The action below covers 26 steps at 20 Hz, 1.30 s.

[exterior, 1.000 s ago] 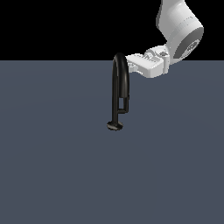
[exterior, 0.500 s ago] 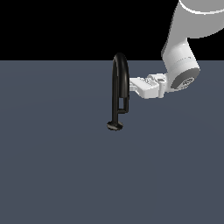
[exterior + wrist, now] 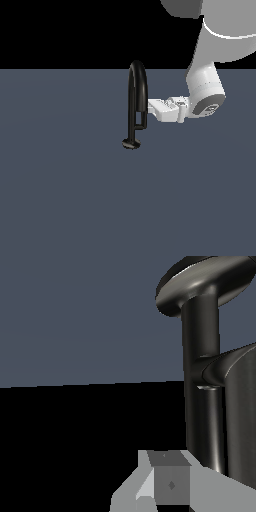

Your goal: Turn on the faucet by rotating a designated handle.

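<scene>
- The faucet (image 3: 134,95), a glossy black arched pipe, is standing upright on the dark grey floor (image 3: 60,200), resting on its small round disc base (image 3: 131,144).
- The handle (image 3: 144,119), a thin black bar, is hanging down on the side of the faucet toward the exterior view's right, beside the main pipe and ending above the base.
- The white gripper (image 3: 152,106) is reaching in level from the exterior view's right of the faucet, its tip sitting right at the faucet's right leg, just above the handle's lower end.
- Whether the fingers are spread or closed is not something either view is showing; contact with the handle cannot be told either.
- In the wrist view the faucet (image 3: 202,381) is close up on the right side of the frame, with the disc base (image 3: 210,281) showing and a grey finger (image 3: 170,483) sitting just beside the pipe.
</scene>
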{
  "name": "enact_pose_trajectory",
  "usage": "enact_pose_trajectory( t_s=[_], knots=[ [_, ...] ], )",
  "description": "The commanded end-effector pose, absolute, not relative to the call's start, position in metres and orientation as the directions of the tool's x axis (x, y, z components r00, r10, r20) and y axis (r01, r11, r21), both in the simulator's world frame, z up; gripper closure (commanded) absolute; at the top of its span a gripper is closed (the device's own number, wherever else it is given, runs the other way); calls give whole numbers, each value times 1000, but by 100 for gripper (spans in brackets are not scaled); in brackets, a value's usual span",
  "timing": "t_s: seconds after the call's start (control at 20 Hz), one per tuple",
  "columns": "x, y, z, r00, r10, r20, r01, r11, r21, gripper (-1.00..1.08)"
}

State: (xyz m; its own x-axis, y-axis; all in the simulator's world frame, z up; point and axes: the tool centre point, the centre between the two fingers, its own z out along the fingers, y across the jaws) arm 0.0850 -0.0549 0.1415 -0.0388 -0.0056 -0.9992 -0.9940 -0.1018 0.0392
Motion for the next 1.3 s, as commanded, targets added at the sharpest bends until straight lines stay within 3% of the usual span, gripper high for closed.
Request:
enact_pose_trajectory(
  t_s=[0.0, 1.25],
  knots=[
    [85, -55, 141, -40, -4, -999, -994, -100, 40, 108],
    [37, -59, 159, -39, -4, -999, -994, -100, 40, 108]
  ],
)
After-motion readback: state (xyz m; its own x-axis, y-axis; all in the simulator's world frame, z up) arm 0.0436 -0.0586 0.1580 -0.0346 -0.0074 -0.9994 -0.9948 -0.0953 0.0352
